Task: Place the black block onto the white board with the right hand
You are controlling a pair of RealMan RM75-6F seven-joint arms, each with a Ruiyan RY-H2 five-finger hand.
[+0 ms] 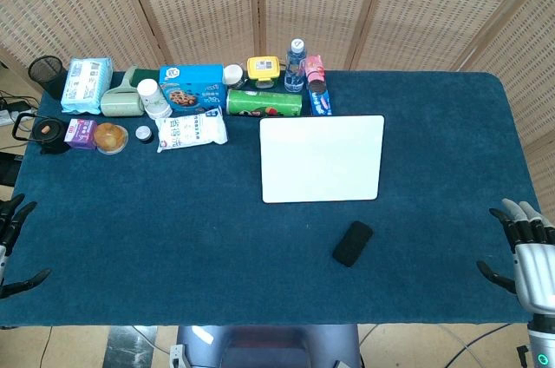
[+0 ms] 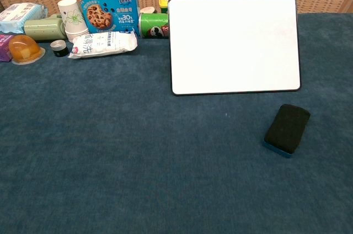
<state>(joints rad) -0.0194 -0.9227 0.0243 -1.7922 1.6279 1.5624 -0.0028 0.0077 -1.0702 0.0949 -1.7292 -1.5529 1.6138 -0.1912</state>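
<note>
The black block (image 1: pixel 352 243) (image 2: pixel 287 128) lies flat on the blue cloth, a short way in front of the white board (image 1: pixel 322 157) (image 2: pixel 234 43) and apart from it. My right hand (image 1: pixel 527 253) hovers at the table's right front corner in the head view, fingers spread, holding nothing, well to the right of the block. At the left front edge my left hand (image 1: pixel 13 242) shows only partly, fingers apart and empty. Neither hand appears in the chest view.
Several groceries line the back left: a blue cookie box (image 1: pixel 192 88), a green can (image 1: pixel 264 103), a water bottle (image 1: pixel 295 65), a white packet (image 1: pixel 192 131), a tissue pack (image 1: pixel 87 84), paper cups (image 2: pixel 71 16). Woven screens stand behind the table (image 1: pixel 173 238).
</note>
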